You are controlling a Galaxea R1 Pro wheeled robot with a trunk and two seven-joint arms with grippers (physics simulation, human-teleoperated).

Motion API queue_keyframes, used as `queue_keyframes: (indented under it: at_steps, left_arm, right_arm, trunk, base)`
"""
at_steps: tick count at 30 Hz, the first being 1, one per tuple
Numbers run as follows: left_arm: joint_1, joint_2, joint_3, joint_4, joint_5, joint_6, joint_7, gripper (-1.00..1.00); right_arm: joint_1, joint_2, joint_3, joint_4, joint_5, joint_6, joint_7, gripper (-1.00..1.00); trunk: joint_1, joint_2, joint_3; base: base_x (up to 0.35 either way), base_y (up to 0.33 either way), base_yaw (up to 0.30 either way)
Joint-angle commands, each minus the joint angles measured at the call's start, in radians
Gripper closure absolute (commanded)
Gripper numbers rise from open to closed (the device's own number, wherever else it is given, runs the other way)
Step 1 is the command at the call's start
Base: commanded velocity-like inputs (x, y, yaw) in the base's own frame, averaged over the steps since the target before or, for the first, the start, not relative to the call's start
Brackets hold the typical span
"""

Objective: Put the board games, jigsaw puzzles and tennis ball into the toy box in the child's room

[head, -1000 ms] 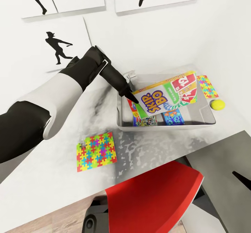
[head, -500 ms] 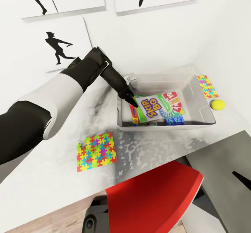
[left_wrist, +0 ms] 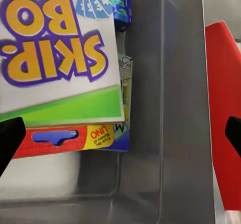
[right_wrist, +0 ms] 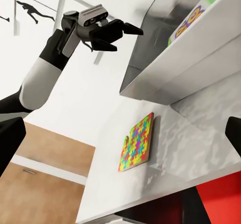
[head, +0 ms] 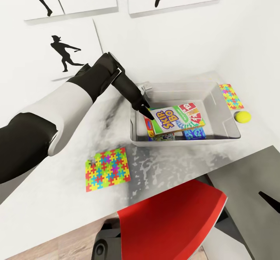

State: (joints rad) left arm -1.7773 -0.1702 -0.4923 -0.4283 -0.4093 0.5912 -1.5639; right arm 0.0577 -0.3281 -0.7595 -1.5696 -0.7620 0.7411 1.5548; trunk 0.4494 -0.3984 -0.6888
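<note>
The toy box (head: 182, 139) stands on the table (head: 58, 198) against the wall. Inside it the SKIP-BO board game (head: 177, 119) lies flat on two other game boxes, a red one (head: 147, 124) and a blue one (head: 193, 133). My left gripper (head: 147, 112) hovers open over the bin's left end, just above the SKIP-BO box (left_wrist: 60, 53), holding nothing. One jigsaw puzzle (head: 107, 169) lies on the table left of the bin, another (head: 231, 96) to its right, beside the tennis ball (head: 242, 116). My right gripper (right_wrist: 120, 136) is open and raised, over the grey cabinet top.
A red chair (head: 171, 221) is tucked under the table's front edge. A lower grey cabinet top (head: 249, 182) sits at the right. Black silhouette prints (head: 64, 52) hang on the white wall behind the bin.
The SKIP-BO box, tilted across the bin's rim at my left gripper's tips a second ago, has dropped and now lies flat inside. The gripper has barely moved.
</note>
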Motion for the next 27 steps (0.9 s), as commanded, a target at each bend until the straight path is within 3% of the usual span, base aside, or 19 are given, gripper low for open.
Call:
queue_keyframes:
  at_steps: [1, 7, 13, 15, 18, 22, 26, 27]
  left_arm:
    - [-0.001, 0.0, 0.001, -0.002, -0.007, 0.011, -0.007, -1.0]
    - [-0.001, 0.001, 0.006, -0.012, 0.0, 0.019, -0.007, -1.0]
    - [-0.001, 0.008, 0.015, -0.074, 0.002, 0.084, -0.007, -1.0]
    - [-0.001, 0.012, 0.031, -0.124, 0.0, 0.135, -0.007, -1.0]
    - [-0.001, 0.025, 0.064, -0.178, -0.002, 0.195, -0.007, -1.0]
    - [-0.001, 0.053, 0.134, -0.254, -0.006, 0.291, -0.007, -1.0]
    - [-0.002, 0.09, 0.195, -0.307, -0.01, 0.353, 0.005, -1.0]
    - [-0.002, 0.114, 0.219, -0.319, -0.01, 0.373, 0.034, -1.0]
  right_arm:
    - [0.001, 0.0, 0.0, 0.0, -0.003, 0.011, 0.001, -1.0]
    - [0.001, 0.0, 0.0, 0.0, -0.003, 0.011, 0.001, -1.0]
    - [0.001, 0.0, 0.0, 0.0, -0.003, 0.011, 0.001, -1.0]
    - [0.001, 0.0, 0.0, 0.0, -0.003, 0.011, 0.001, -1.0]
    - [0.001, 0.0, 0.0, 0.0, -0.003, 0.011, 0.001, -1.0]
    - [0.001, 0.0, 0.0, 0.0, -0.002, 0.011, 0.001, -1.0]
    - [0.001, 0.0, 0.0, 0.0, -0.002, 0.01, 0.001, -1.0]
    - [0.001, 0.0, 0.0, 0.0, -0.002, 0.01, 0.001, -1.0]
  trunk:
    - [0.001, -0.002, -0.001]
    - [0.001, -0.002, -0.001]
    - [0.001, -0.002, -0.001]
    - [0.001, -0.002, -0.001]
    - [0.001, -0.002, -0.001]
    - [0.001, -0.002, -0.001]
    - [0.001, -0.002, -0.001]
    - [0.001, -0.002, -0.001]
  base:
    - [0.0, 0.0, 0.0]
    - [0.0, 0.0, 0.0]
    - [0.0, 0.0, 0.0]
    - [0.0, 0.0, 0.0]
    - [0.0, 0.0, 0.0]
    - [0.0, 0.0, 0.0]
    - [0.0, 0.0, 0.0]
    - [0.0, 0.0, 0.0]
